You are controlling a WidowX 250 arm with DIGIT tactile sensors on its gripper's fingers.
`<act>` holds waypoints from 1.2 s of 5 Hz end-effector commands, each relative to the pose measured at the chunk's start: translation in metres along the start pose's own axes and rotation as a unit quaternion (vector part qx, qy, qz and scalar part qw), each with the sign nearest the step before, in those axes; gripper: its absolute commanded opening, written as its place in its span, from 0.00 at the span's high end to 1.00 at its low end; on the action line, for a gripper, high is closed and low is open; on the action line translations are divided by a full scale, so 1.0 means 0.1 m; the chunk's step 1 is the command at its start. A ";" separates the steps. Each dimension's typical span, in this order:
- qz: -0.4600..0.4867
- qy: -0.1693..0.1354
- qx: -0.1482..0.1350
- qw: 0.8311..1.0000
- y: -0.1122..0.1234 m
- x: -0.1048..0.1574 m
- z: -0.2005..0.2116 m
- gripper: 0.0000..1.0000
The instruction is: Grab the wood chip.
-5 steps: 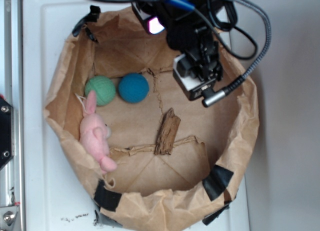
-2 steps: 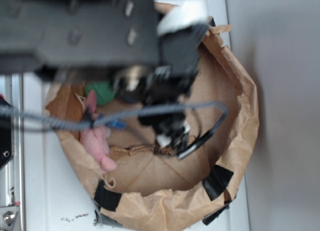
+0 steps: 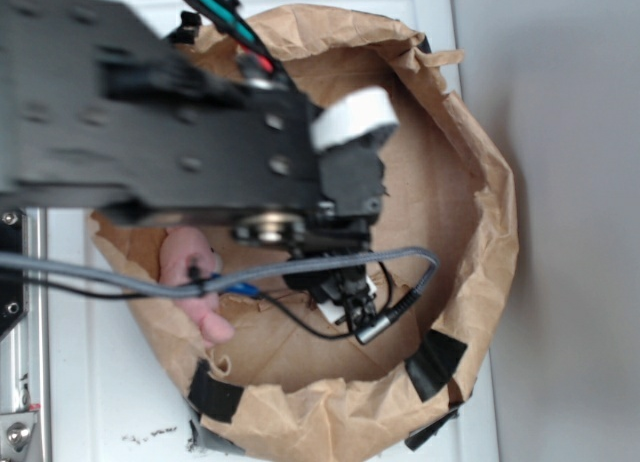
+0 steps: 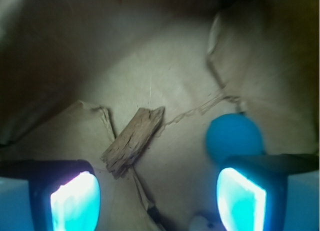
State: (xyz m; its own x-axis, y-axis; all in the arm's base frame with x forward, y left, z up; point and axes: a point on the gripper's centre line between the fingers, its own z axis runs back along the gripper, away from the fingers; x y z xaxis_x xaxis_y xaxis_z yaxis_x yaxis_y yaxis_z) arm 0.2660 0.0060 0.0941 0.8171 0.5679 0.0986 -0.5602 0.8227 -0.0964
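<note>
The rough, dark-brown elongated wood chip [image 4: 133,141] lies slantwise on the brown paper floor [image 4: 170,76], between the spread-apart gripper [image 4: 157,196] fingers. Probably light, stiff, splintery; pinch across its narrow middle.

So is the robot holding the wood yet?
No, nothing is held. The gripper is open, and the wood chip lies on the paper, untouched.

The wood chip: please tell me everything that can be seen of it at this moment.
The wood chip shows only in the wrist view; the arm hides it in the exterior view. It is a rough, elongated brown piece with grainy streaks and jagged ends. It lies flat and slanted on the brown paper, across a torn ridge. The open gripper hangs above it without touching it. The blue ball lies apart from it.
</note>
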 end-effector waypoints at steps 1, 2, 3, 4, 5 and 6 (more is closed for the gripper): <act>-0.015 -0.026 -0.017 0.999 -0.09 0.01 -0.24 0.00; -0.027 -0.027 -0.029 0.999 -0.11 -0.08 -0.32 0.00; -0.043 -0.038 -0.081 0.995 -0.34 0.27 -0.57 0.00; -0.035 -0.045 -0.084 0.995 -0.46 0.35 -0.63 0.00; -0.019 -0.034 -0.063 0.997 -0.55 0.23 -0.64 1.00; -0.014 -0.055 -0.048 0.997 -0.53 0.17 -0.64 1.00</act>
State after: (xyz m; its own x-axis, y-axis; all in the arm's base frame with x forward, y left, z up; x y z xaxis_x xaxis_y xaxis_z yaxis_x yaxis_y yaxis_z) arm 0.3152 -0.0245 0.0246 0.8092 0.5590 0.1808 -0.5387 0.8288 -0.1512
